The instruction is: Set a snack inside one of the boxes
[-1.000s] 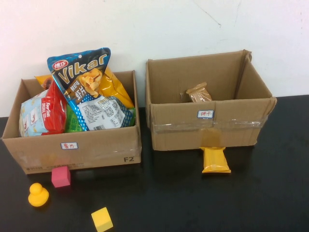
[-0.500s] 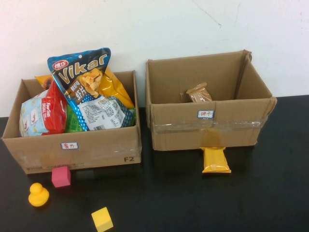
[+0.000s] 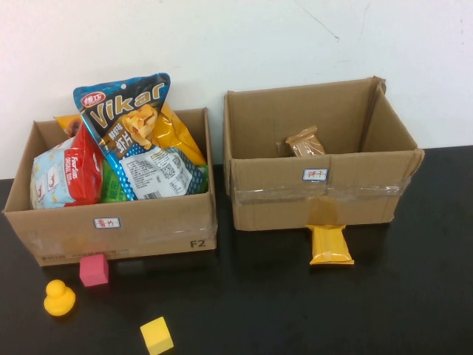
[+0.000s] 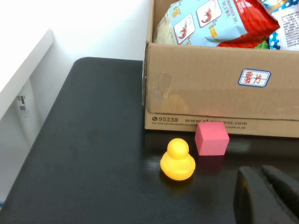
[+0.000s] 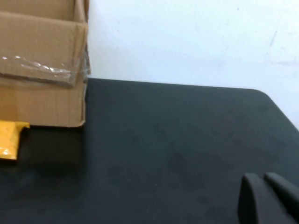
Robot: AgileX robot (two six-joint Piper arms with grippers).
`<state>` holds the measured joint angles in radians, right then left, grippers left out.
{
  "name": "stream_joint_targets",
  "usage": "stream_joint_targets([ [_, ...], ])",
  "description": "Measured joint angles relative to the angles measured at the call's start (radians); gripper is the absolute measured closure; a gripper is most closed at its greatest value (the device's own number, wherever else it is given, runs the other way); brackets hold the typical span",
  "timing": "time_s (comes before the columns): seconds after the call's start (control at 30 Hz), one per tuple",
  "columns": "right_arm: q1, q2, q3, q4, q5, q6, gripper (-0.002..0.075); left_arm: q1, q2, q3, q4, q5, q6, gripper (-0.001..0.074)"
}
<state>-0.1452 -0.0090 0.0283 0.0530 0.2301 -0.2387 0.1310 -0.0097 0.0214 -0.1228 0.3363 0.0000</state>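
Black matte tabletop (image 3: 295, 310) under a plain white wall (image 3: 222, 44). Lying flat on it at about 5 o'clock from centre in the high view: orange-yellow snack packet (image 3: 330, 245), glossy, oblong, crimped at the near end, far end touching the foot of the right cardboard box (image 3: 384, 188). Behind it, that box open-topped, taped along the front, small white label with red characters, one tan wrapped snack (image 3: 305, 142) inside against the back wall. At 9 o'clock, left cardboard box (image 3: 148, 229), likewise labelled, stuffed with crinkly bags: tall blue "Vikar" bag (image 3: 133, 133), red-and-pale-blue prawn-cracker bag (image 3: 66, 174), yellow bag (image 3: 181, 137) behind. Before the left box: pink cube (image 3: 94, 269) just beside its front wall, rubber yellow duck (image 3: 58, 297) near it at 7 o'clock, yellow cube (image 3: 157, 335) apart at 6 o'clock. Neither arm visible from above. Seen only from the left wrist: left gripper (image 4: 268, 193), dark fingertips close together with a thin gap, holding nothing, well above the table near the duck and pink cube. Seen only from the right wrist: right gripper (image 5: 266, 198), same near-closed tips, holding nothing, over bare table well apart from the right box's corner and the packet's edge.
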Motion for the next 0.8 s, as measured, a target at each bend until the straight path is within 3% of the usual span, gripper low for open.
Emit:
stream_joint_targets([
  [0.37, 0.096, 0.000, 0.000, 0.010, 0.107, 0.072, 0.0727, 0.000, 0.000, 0.000, 0.000, 0.000, 0.000, 0.0736],
  [0.8, 0.100, 0.000, -0.002, -0.074, 0.117, 0.094, 0.0727, 0.000, 0.000, 0.000, 0.000, 0.000, 0.000, 0.0736],
])
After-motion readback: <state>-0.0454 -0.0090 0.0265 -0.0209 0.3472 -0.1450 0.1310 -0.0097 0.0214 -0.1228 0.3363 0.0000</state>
